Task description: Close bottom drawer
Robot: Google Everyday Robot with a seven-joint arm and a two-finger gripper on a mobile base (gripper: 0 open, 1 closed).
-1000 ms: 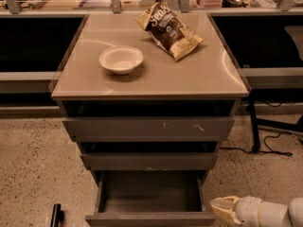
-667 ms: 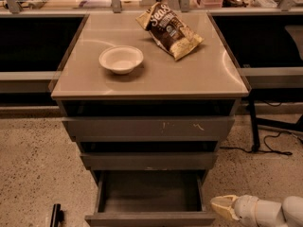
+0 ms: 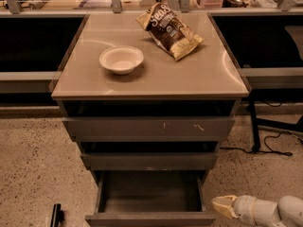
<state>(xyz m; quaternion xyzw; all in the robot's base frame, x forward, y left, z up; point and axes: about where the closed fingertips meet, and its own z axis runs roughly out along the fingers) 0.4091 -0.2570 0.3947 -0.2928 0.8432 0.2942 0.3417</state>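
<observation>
Your claw (image 3: pixel 226 206) sits at the lower right, just beside the bottom drawer (image 3: pixel 150 218), which stands pulled open. You cannot tell how wide the claw is.

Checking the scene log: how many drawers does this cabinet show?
3, stacked: the scratched top drawer, the middle drawer below it, and the bottom drawer pulled open. The end effector sits low, right of the bottom drawer. None seem hidden.

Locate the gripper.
The gripper sits at the camera view's bottom right, low beside the open bottom drawer, just right of its front.
</observation>
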